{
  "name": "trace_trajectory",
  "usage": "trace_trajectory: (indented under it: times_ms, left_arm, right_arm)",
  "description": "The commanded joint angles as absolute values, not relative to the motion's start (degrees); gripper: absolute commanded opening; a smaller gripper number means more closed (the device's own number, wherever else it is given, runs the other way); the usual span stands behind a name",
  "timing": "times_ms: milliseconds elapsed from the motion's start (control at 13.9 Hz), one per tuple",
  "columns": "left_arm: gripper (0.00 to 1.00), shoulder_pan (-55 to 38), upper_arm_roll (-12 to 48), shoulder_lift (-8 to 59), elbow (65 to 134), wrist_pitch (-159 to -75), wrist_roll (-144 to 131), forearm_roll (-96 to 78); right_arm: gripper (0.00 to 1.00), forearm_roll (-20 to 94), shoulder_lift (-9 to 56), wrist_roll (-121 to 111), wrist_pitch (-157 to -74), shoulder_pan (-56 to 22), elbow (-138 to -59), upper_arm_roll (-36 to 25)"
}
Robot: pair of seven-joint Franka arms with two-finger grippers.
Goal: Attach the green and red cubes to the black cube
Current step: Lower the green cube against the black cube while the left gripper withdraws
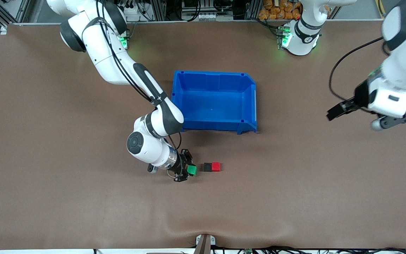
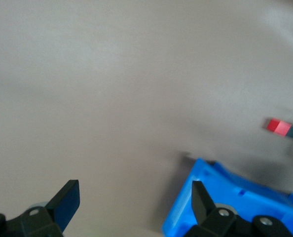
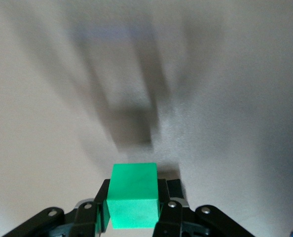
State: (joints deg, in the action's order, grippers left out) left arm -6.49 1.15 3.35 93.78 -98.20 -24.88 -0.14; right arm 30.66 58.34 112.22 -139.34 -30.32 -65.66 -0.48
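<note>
Right gripper (image 1: 188,170) pinches green cube (image 1: 191,170), at nine o'clock of black cube (image 1: 207,167); misaligned contact could shove black-red (image 1: 216,166) pair. Left gripper (image 1: 354,114) waits, jaws wide, empty.

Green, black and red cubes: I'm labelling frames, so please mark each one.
green cube (image 1: 191,170), front view, top face, in right claw.
black cube (image 1: 207,167), front view, top face.
red cube (image 1: 216,166), front view, top face.
</note>
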Motion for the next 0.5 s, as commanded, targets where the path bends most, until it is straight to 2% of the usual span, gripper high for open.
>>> trace_trajectory:
  times_ms: [0, 287, 430]
  left_arm:
    - [1.0, -6.5, -1.7, 0.4, 95.6, -94.6, -11.7, -1.3]
    - [1.0, -6.2, -1.6, -2.2, 95.1, -90.1, -4.5, -0.4]
    - [1.0, -6.2, 0.9, -2.3, 94.5, -90.1, -1.8, 1.5]
  right_arm:
    - [0.0, 31.5, 60.6, 111.6, -140.3, -31.5, -63.5, -1.0]
    - [0.0, 31.5, 60.9, 111.8, -141.1, -32.2, -63.5, -1.0]
    - [0.0, 31.5, 61.4, 111.7, -141.7, -32.5, -63.5, -1.0]
